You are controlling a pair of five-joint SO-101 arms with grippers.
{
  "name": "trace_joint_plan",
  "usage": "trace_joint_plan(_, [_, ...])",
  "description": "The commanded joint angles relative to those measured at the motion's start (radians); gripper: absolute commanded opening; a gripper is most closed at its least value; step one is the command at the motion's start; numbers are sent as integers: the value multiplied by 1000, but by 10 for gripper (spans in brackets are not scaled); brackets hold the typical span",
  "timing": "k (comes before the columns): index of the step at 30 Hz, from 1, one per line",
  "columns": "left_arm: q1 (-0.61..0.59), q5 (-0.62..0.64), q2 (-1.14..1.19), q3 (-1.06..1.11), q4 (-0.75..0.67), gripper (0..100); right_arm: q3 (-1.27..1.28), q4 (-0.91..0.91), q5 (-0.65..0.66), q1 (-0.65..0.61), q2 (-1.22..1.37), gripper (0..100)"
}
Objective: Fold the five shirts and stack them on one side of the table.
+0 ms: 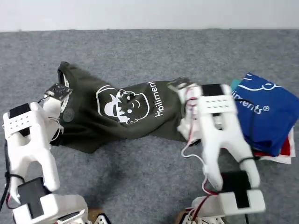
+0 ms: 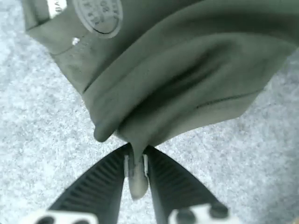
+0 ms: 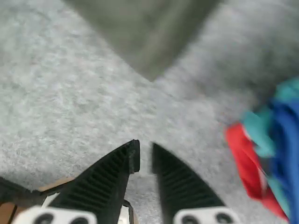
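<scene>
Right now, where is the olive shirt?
In the high view the olive shirt lies mid-table, left of the folded stack, its edge pinched by the left gripper.

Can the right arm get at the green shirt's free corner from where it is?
Probably yes: the right gripper hangs over bare carpet, jaws barely apart and empty, with the green shirt's corner just ahead, nothing between.

1. Shows a table (image 1: 140, 177) covered from edge to edge in grey, speckled, felt-like fabric with a short, fuzzy nap.
2. Shows a plain, pale wall (image 1: 149, 14) as a narrow strip behind the table's far edge, meeting it in a straight line.
3. Shows small patches of brown board (image 1: 95, 214) at the table's near edge.
4. Has soft, even light, with only faint, blurred shadows on the grey fabric.
</scene>
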Motion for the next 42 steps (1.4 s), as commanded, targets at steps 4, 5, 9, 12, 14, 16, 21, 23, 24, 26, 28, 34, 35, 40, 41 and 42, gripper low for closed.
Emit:
trace_joint_plan(4, [-8, 31, -58, -35, 11, 13, -141, 1, -5, -130, 99, 213])
trace_joint_plan(5, [-11, 31, -61, -42, 23, 13, -160, 1, -5, -142, 114, 214])
trace_joint_plan(9, [-15, 31, -107, -102, 107, 13, -232, -1, -5, -168, 194, 214])
trace_joint_plan(12, [-25, 57, -183, -140, 152, 13, -296, 1, -5, -170, 257, 214])
trace_joint_plan(14, [-29, 87, -238, -154, 157, 13, -336, 1, -8, -168, 286, 214])
trace_joint_plan(16, [-29, 94, -279, -154, 161, 13, -367, 1, -8, -170, 311, 214])
trace_joint_plan(21, [-26, 94, -315, -153, 221, 13, -419, -27, -8, -170, 369, 213])
trace_joint_plan(23, [-26, 94, -313, -151, 239, 13, -440, -56, -8, -165, 403, 213])
trace_joint_plan(24, [-26, 95, -315, -151, 245, 13, -446, -81, -8, -165, 423, 213])
trace_joint_plan(26, [-25, 95, -315, -151, 253, 13, -451, -150, -8, -163, 464, 213])
trace_joint_plan(28, [-28, 95, -315, -151, 253, 13, -453, -234, -8, -150, 493, 213])
trace_joint_plan(34, [-28, 94, -315, -150, 275, 13, -532, -266, -6, -113, 513, 213])
trace_joint_plan(35, [-28, 94, -315, -150, 275, 13, -548, -246, -6, -113, 510, 213])
trace_joint_plan(40, [-23, 94, -313, -150, 270, 13, -657, -119, -6, -110, 486, 213])
trace_joint_plan(41, [-23, 94, -311, -150, 269, 13, -674, -91, -6, -110, 483, 213])
trace_joint_plan(42, [-23, 94, -310, -150, 269, 13, -687, -58, -6, -111, 481, 213])
